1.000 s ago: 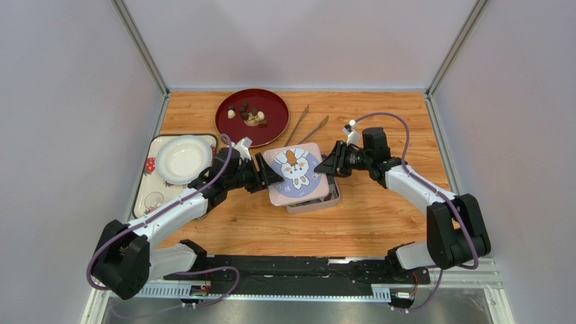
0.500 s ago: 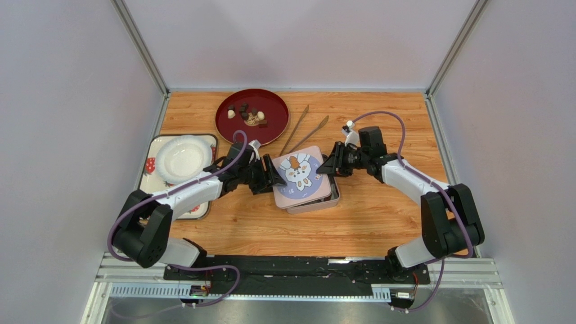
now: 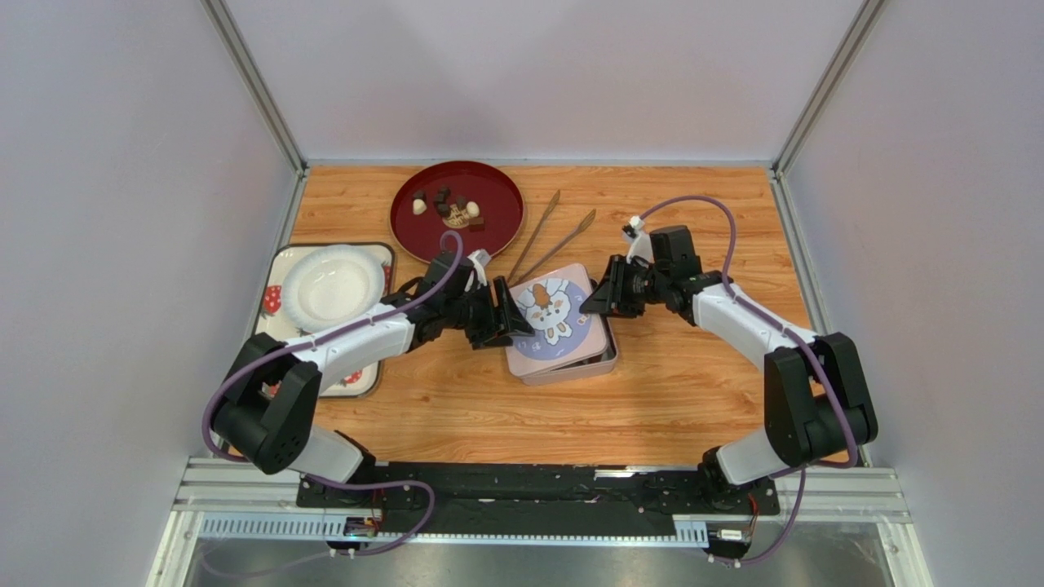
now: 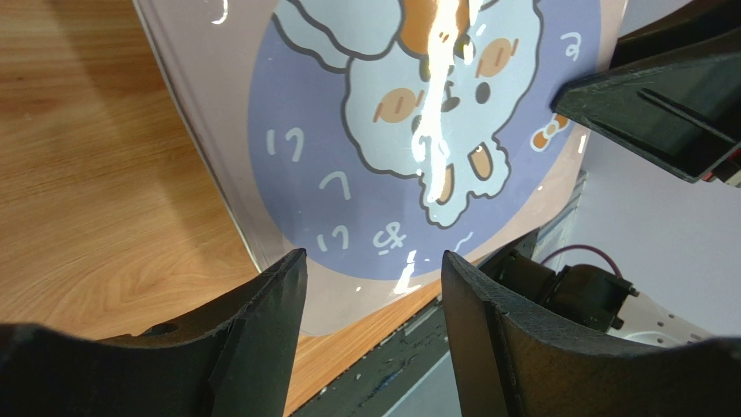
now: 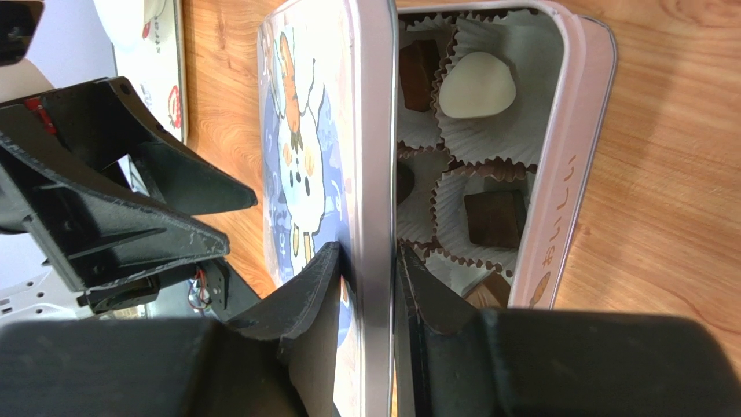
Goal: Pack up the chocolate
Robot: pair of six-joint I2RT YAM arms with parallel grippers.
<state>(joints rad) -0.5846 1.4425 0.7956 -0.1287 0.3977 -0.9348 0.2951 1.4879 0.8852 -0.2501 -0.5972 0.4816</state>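
Brown and cream chocolate sat in the tin, just beside your right tool, which pinched the tilted lid by its rim; your left tool stood open at the lid's opposite edge.

Your lid has a pink border and a lavender disc with a white rabbit patched orange. The tin is pink with orange lettering. Inside the tin, the chocolate is dark brown, one piece cream, in white pleated cups. Behind the tin the plate is dark red; the table shows orange wood grain.
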